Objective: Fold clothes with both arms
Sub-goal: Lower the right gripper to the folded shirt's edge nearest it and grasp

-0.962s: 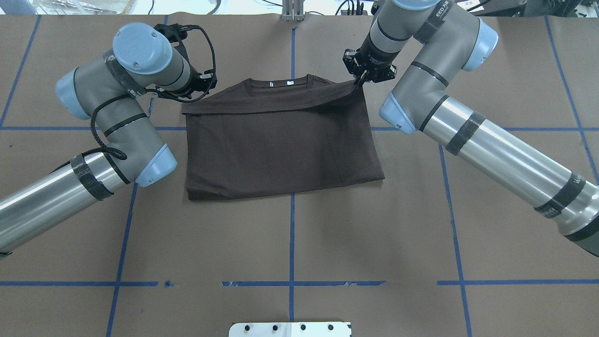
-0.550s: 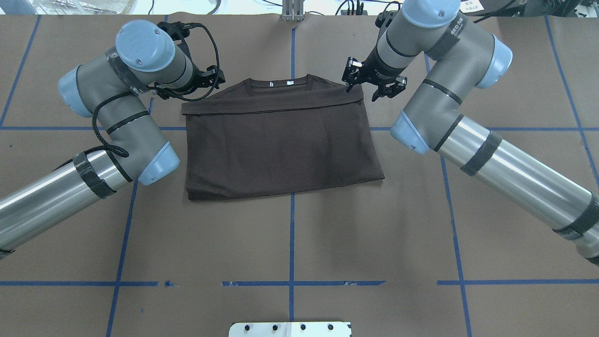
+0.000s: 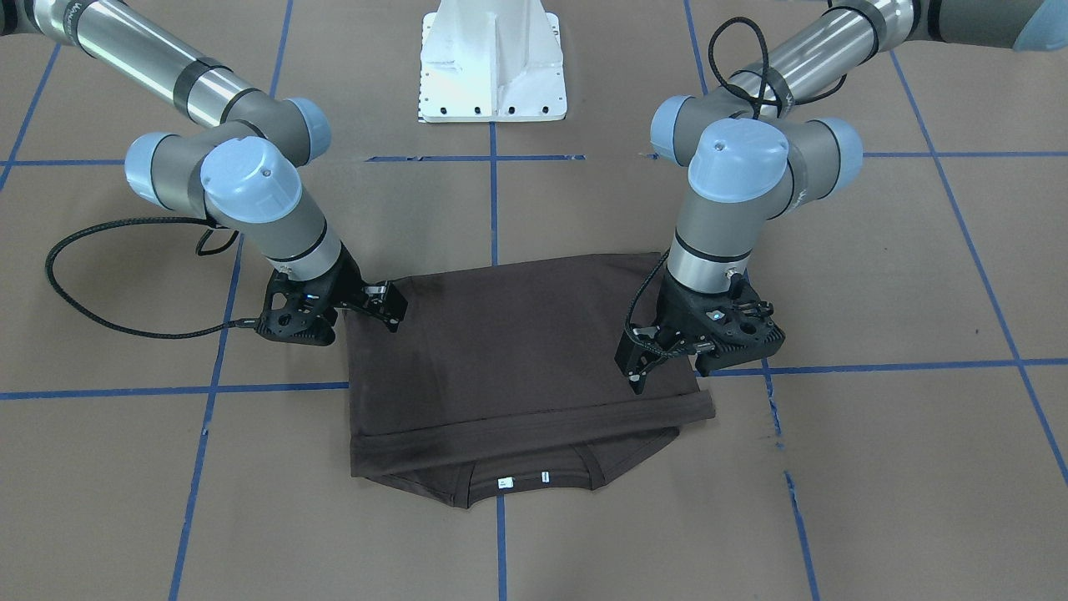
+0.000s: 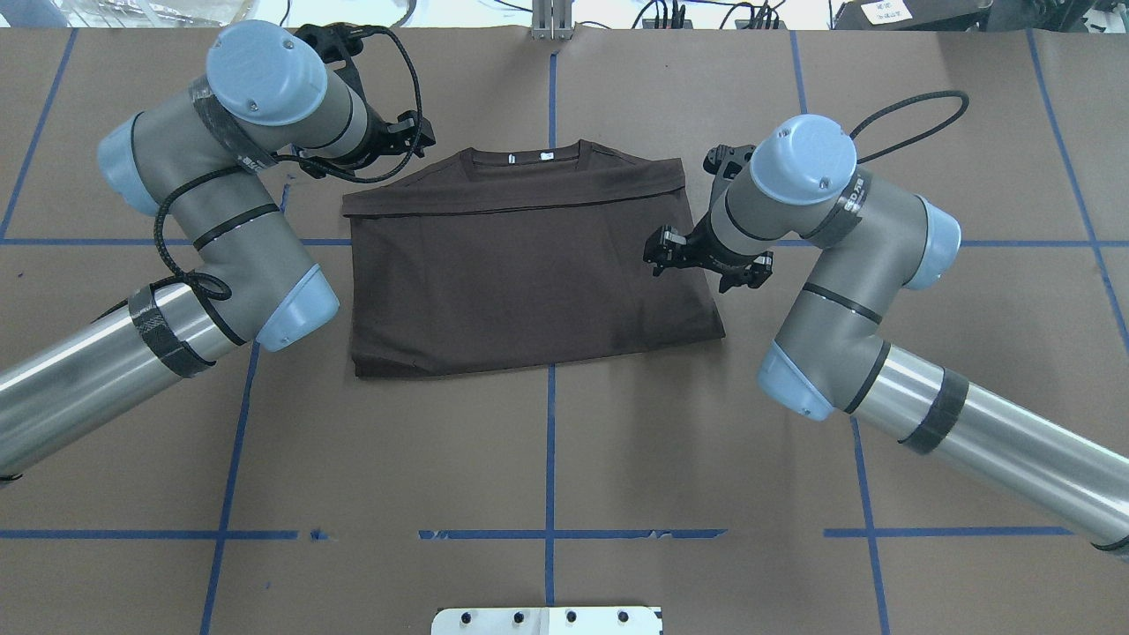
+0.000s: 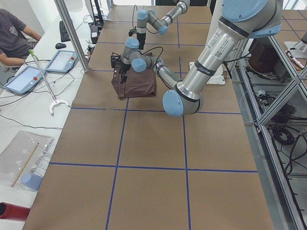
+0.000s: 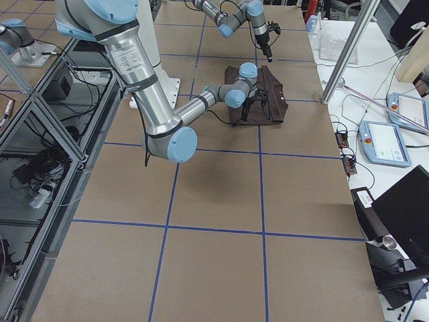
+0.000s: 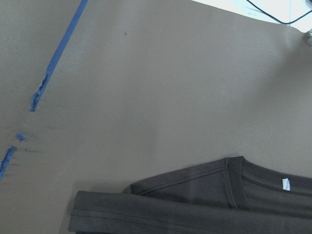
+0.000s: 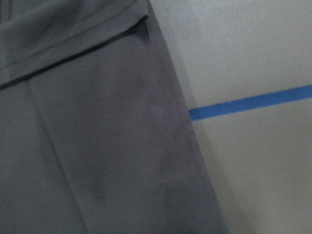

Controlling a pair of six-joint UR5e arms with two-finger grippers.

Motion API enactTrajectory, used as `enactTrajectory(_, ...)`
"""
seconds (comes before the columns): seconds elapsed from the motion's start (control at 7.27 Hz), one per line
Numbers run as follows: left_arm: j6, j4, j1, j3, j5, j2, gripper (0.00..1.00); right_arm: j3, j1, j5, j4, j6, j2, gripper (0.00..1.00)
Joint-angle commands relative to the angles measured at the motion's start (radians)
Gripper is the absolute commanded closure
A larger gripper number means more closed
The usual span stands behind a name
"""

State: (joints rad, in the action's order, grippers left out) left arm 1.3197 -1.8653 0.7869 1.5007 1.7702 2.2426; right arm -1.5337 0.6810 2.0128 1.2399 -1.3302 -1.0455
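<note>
**Shirt folded once, both grippers free**

The T-shirt (image 4: 529, 282) lies flat on the brown table (image 4: 547, 459), centred left to right and toward the far side from the robot. Its collar (image 4: 525, 157) points away from the robot, with the white neck tags (image 4: 547, 156) showing. The lower half is turned up over the chest. Its hem (image 4: 512, 201) runs as a straight band just short of the collar, and the whole makes a squat rectangle of stacked layers.

The left gripper (image 3: 672, 361) hovers near the far left corner, fingers spread wide and holding nothing. The right gripper (image 4: 706, 265) hangs at the shirt's right edge, about midway along it, also spread wide and empty. Neither wrist camera shows its own fingers. The left one sees collar and bare table; the right one sees the shirt's right edge and a blue tape line (image 8: 248, 105).

The cloth looks light, soft and limp. It will likely sag from any single pinch, and the stacked layers may slide apart unless all are caught together. It is not fragile, and it probably drags rather than slips on the paper cover. For a further fold, the best holds seem to be the near and far corners of one short side. Each pinch should go low enough to take every layer, with both arms lifting evenly.
</note>
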Motion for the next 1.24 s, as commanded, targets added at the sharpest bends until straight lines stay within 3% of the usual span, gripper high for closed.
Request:
enactTrajectory(0.0,0.001,0.024,0.0,0.045,0.012,-0.003,0.0,-0.079,-0.017,0.006,0.007,-0.007,-0.079,0.0)
enactTrajectory(0.55,0.001,0.04,0.0,0.084,0.018,-0.005,0.0,-0.092,-0.08,0.006,0.006,-0.007,-0.123,0.03)
enactTrajectory(0.69,0.001,0.04,0.0,0.082,0.018,-0.005,0.0,-0.088,-0.083,0.006,0.006,-0.007,-0.122,0.32)
enactTrajectory(0.82,0.001,0.04,0.0,0.084,0.018,-0.005,0.0,-0.089,-0.083,-0.002,0.004,-0.007,-0.123,0.78)
enactTrajectory(0.96,0.001,0.04,0.0,0.088,0.018,-0.005,0.0,-0.091,-0.081,-0.002,0.001,-0.007,-0.122,1.0)
enactTrajectory(1.1,0.001,0.04,0.0,0.089,0.018,-0.006,0.0,-0.095,-0.077,0.012,0.001,0.0,-0.12,1.0)
